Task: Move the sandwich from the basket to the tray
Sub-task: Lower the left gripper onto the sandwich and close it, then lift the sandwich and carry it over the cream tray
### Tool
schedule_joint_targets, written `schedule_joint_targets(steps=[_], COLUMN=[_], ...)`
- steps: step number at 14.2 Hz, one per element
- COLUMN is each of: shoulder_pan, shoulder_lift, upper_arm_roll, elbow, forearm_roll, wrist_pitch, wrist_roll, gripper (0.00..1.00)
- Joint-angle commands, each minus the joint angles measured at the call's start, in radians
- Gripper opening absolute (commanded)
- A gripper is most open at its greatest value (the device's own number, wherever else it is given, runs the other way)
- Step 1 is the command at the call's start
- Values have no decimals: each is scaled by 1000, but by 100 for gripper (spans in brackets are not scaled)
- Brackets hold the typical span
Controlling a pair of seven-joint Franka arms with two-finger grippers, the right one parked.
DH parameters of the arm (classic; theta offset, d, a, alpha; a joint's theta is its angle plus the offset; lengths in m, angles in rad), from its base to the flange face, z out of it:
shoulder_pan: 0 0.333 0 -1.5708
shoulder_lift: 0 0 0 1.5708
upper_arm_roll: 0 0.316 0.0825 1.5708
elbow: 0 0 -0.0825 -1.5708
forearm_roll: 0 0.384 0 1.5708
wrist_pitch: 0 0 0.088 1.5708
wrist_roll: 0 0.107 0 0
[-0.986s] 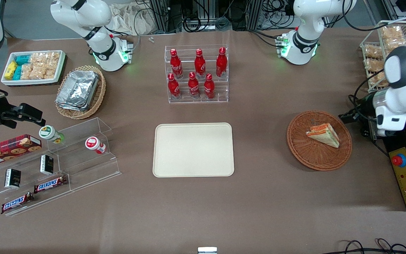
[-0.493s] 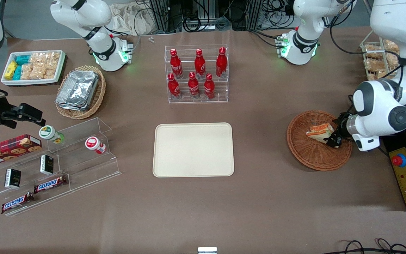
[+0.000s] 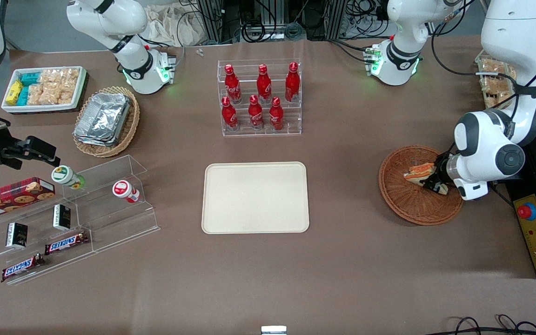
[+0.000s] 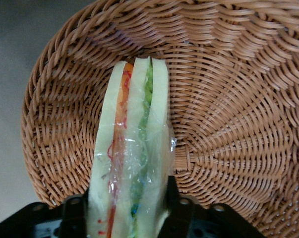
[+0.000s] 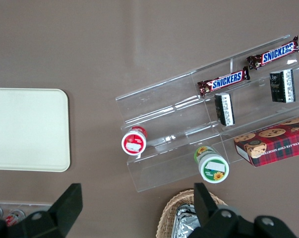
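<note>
The sandwich (image 3: 418, 171), a pale bread wedge with orange and green layers in clear wrap, lies in the round reddish-brown wicker basket (image 3: 407, 204) toward the working arm's end of the table. My left gripper (image 3: 433, 181) reaches low into the basket and is shut on the sandwich's wide end. In the left wrist view the sandwich (image 4: 132, 148) sits between the two black fingers (image 4: 173, 198), which press on its two bread faces, with the basket (image 4: 228, 124) under it. The cream-beige tray (image 3: 255, 197) lies flat at the table's middle, bare; it also shows in the right wrist view (image 5: 25, 129).
A clear rack of red bottles (image 3: 259, 97) stands farther from the camera than the tray. A yellow box with a red button (image 3: 535, 228) sits beside the basket at the table's end. A tan basket of foil trays (image 3: 105, 120) and a clear snack stand (image 3: 63, 218) lie toward the parked arm's end.
The left arm has swung down from above the table's end into the basket. Its gripper has come in around the sandwich's wide end and now grips it.
</note>
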Motion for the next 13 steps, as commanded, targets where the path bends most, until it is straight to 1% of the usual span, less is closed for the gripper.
schedule_joint_targets(steps=[1,3,4,5,7,8,9,10,11,12,13], shoulder_pan=[-8,-8,-8,-8,-8,-8,-11,-22,-42,-78,-141], shoulder_lift=[-105,-185,-222,-249,-257,-244,-215,-172,-134,-91,-37], upper_arm_roll=[0,-25,-58,-98,-234,-312,-392,-472,-529,-558,-563], elbow=[-3,60,95,129,196,219,235,253,258,258,259], forearm_roll=[13,8,2,-6,-21,-41,-40,-29,-9,41,116], wrist_pitch=[-83,-253,-335,-392,-438,-431,-412,-364,-299,-218,-138], wrist_roll=[-17,10,39,68,113,127,131,131,131,131,136], gripper=[0,0,0,0,0,0,0,0,0,0,0])
